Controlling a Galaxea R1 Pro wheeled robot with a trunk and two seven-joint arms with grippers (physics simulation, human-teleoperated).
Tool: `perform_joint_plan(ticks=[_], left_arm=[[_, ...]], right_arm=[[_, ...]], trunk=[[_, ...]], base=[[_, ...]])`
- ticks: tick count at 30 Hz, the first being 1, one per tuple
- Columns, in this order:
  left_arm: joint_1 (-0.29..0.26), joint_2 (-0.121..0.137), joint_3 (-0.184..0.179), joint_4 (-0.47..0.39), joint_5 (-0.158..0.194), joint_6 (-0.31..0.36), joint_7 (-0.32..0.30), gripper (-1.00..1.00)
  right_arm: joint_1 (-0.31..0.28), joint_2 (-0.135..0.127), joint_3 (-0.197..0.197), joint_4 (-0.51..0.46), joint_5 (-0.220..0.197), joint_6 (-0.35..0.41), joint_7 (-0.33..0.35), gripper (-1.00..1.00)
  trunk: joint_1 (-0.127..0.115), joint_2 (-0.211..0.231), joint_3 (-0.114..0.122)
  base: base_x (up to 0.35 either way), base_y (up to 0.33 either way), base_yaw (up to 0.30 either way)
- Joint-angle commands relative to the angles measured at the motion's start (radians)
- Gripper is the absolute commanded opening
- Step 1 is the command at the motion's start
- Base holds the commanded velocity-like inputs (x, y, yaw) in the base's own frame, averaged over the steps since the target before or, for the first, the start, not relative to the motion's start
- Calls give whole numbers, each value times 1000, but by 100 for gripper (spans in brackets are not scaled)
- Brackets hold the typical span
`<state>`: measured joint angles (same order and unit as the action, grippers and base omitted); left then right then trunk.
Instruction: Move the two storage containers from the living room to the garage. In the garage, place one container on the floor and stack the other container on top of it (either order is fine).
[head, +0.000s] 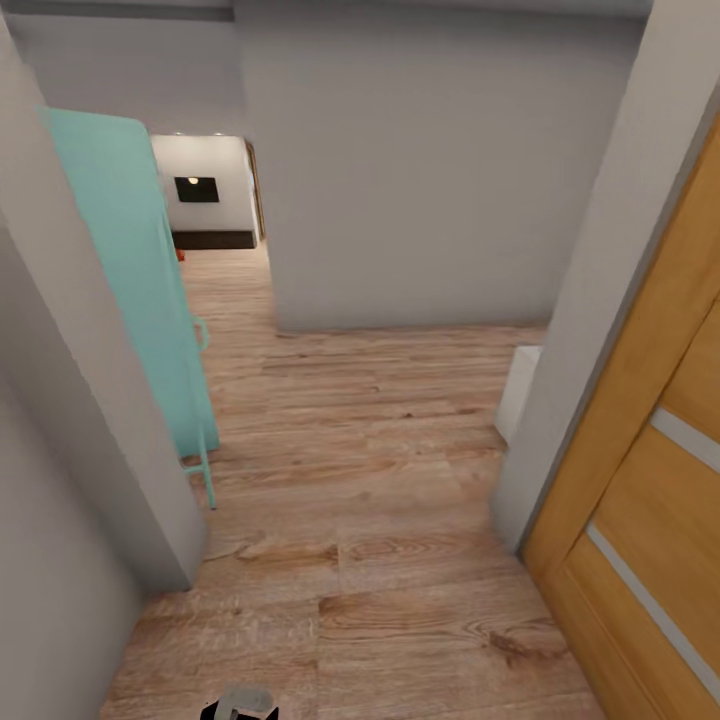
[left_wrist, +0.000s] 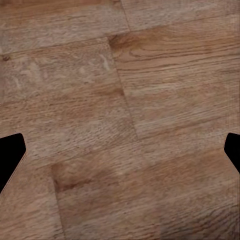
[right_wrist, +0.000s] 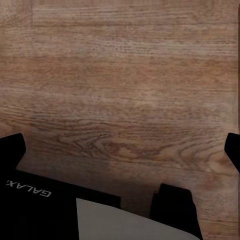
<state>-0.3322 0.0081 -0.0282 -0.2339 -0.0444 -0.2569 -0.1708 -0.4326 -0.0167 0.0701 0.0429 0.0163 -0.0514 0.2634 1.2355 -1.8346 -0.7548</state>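
Observation:
I am in a hallway with a light wood-plank floor (head: 380, 480). Far down the passage, the living room (head: 210, 200) shows through an opening, with a black TV (head: 196, 189) on its wall and a low dark cabinet (head: 213, 239). A tiny orange-red speck (head: 181, 255) lies at that room's threshold, too small to identify. The storage containers and the garage are out of view. My left gripper (left_wrist: 120, 155) hangs open over bare planks, its fingertips (left_wrist: 10, 157) wide apart. My right gripper (right_wrist: 120, 150) is open too, with nothing between its fingers.
A teal panel on thin legs stands along the left wall. A grey wall corner (head: 150, 500) juts in at the near left. An orange-brown wooden door (head: 650, 500) closes off the right. A grey wall block (head: 420, 180) stands ahead. A white object (head: 520, 390) sits by the right jamb.

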Motion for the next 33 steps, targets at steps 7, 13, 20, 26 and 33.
perform_joint_plan(ticks=[7, 13, 20, 26, 33], left_arm=[[-1, 1, -2, 1, -5, -4, 1, 100], [-1, 1, -2, 1, -5, -4, 1, 100], [-1, 1, -2, 1, -5, -4, 1, 100], [-1, 1, -2, 1, -5, -4, 1, 100], [-1, 1, -1, 1, -5, -4, 1, 100]], right_arm=[[-1, 0, 7, 3, 2, -5, 2, 100], [-1, 0, 7, 3, 2, -5, 2, 100], [-1, 0, 7, 3, 2, -5, 2, 100], [-1, 0, 7, 3, 2, -5, 2, 100], [-1, 1, 7, 3, 2, -5, 2, 100]], trunk=[[0, 0, -1], [0, 0, -1], [0, 0, -1], [0, 0, -1], [0, 0, -1]], base=[[271, 0, 0], [274, 0, 0], [276, 0, 0], [276, 0, 0], [276, 0, 0]])
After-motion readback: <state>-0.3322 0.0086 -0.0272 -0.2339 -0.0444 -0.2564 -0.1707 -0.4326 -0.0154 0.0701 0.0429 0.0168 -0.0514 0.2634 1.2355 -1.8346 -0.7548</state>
